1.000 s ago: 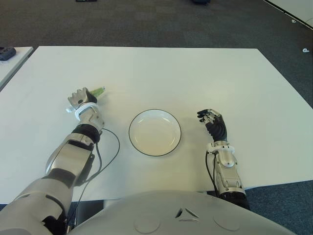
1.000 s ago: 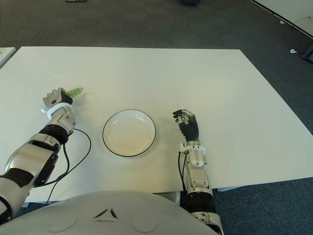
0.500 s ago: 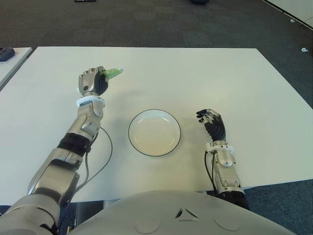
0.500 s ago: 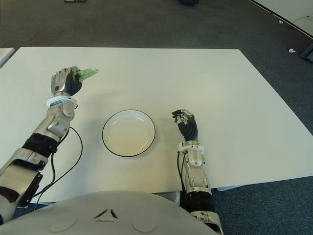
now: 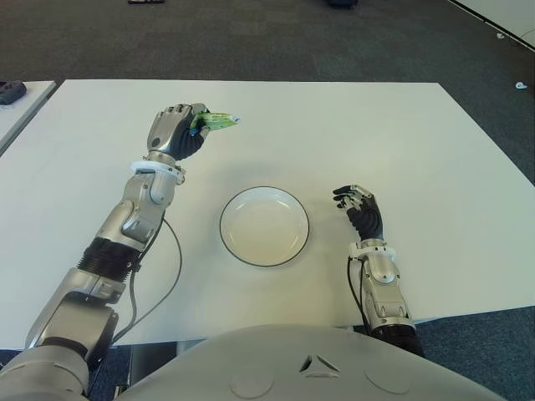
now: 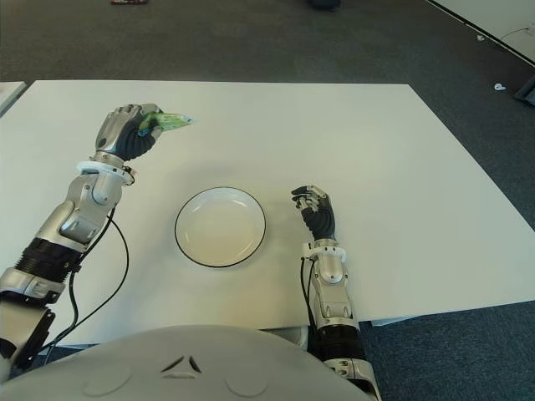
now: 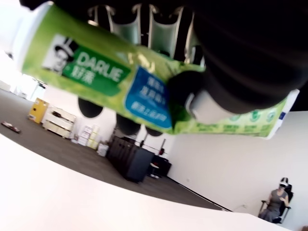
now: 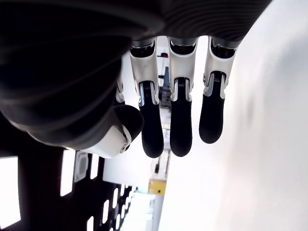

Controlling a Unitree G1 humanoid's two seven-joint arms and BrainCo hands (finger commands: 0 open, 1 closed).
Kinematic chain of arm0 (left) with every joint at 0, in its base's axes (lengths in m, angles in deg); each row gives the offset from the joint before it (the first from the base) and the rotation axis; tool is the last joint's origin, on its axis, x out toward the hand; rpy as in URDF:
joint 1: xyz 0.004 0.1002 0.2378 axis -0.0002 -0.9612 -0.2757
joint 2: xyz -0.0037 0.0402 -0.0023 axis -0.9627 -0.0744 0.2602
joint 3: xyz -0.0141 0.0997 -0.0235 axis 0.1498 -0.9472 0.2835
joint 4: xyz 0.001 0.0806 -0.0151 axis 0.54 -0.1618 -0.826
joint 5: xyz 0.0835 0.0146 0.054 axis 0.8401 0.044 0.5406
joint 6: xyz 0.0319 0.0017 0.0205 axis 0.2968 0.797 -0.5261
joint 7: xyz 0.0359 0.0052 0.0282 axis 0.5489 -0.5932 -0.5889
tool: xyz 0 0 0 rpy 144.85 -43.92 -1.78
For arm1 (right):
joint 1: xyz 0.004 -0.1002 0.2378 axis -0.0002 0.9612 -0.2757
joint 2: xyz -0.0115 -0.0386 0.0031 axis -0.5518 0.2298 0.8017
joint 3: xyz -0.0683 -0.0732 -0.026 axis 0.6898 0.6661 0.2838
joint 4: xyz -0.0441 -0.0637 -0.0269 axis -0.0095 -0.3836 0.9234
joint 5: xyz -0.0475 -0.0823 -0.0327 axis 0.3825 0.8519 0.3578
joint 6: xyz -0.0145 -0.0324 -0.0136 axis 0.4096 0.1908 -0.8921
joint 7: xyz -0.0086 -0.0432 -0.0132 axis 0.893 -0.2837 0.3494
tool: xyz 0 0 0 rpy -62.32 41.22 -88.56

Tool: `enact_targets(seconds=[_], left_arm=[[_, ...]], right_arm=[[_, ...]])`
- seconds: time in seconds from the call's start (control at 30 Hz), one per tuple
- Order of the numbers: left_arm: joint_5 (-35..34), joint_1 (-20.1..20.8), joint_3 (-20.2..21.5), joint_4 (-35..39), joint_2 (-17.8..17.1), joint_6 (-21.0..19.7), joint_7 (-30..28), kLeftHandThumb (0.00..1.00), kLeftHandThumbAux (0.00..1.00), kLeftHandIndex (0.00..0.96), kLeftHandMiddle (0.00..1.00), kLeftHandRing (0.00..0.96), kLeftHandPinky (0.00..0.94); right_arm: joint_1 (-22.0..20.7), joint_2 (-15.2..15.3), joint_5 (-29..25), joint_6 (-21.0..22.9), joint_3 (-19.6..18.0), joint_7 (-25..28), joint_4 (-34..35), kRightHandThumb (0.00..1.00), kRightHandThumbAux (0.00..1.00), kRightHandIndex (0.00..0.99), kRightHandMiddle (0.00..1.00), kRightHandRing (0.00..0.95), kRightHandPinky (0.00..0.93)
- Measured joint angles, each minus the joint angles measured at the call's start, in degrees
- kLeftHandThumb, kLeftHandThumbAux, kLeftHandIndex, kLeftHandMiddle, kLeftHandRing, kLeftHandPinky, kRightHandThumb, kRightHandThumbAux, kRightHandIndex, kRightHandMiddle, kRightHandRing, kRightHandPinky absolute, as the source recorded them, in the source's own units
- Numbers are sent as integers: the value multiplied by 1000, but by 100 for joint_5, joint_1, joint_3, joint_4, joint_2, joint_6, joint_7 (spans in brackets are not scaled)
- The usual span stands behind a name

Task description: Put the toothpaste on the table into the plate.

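My left hand [image 5: 177, 132] is raised above the table's left half, behind and to the left of the plate, and is shut on the green toothpaste tube [image 5: 217, 121]. The tube's end sticks out rightward past the fingers; up close its green and blue label [image 7: 120, 82] runs under my curled fingers. The white plate [image 5: 264, 226] with a dark rim sits in the middle of the table near its front and holds nothing. My right hand [image 5: 359, 209] shows just right of the plate, fingers relaxed [image 8: 180, 130] and holding nothing.
The white table [image 5: 376, 134] stretches wide behind and to the right of the plate. A black cable [image 5: 171, 267] hangs from my left forearm over the table's front left. A second table's corner [image 5: 21, 96] lies at the far left, with dark carpet beyond.
My left hand has lifted the toothpaste off the table and carried it up and to the right, towards the plate. The right hand has stayed put.
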Motion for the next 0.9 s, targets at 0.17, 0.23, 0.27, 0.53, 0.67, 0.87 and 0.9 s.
enact_targets(seconds=[0.17, 0.23, 0.27, 0.53, 0.67, 0.87, 0.9], left_arm=[[-43, -83, -13, 114, -37, 588, -270, 712, 711, 441, 809, 790, 749], [-43, -126, -23, 199, -37, 833, -365, 712, 711, 441, 805, 787, 741], [-43, -142, -26, 229, -38, 920, -408, 711, 712, 440, 803, 785, 738], [-54, -188, -96, 419, -158, 1638, -1086, 711, 712, 441, 811, 797, 791], [-56, -201, -203, 524, -234, 1836, -1497, 711, 712, 441, 826, 814, 819], [6, -328, -397, 530, -268, 2231, -1715, 713, 711, 440, 834, 834, 838], [37, -331, -457, 489, -287, 2321, -1766, 713, 711, 440, 834, 836, 840]], right_arm=[[-21, -28, 4, 36, 28, -13, 1, 704, 730, 420, 443, 436, 450], [-22, -41, 8, 45, 35, -19, 2, 704, 730, 420, 443, 437, 452], [-22, -46, 10, 52, 37, -21, 3, 705, 730, 421, 442, 438, 453], [-17, -59, 15, 136, 50, -24, 48, 705, 729, 422, 436, 429, 443], [-6, -65, 27, 217, 54, -26, 142, 705, 729, 422, 435, 425, 437], [10, -70, 69, 337, 59, -25, 247, 705, 730, 422, 431, 420, 433], [13, -69, 70, 345, 59, -24, 252, 705, 730, 422, 430, 420, 432]])
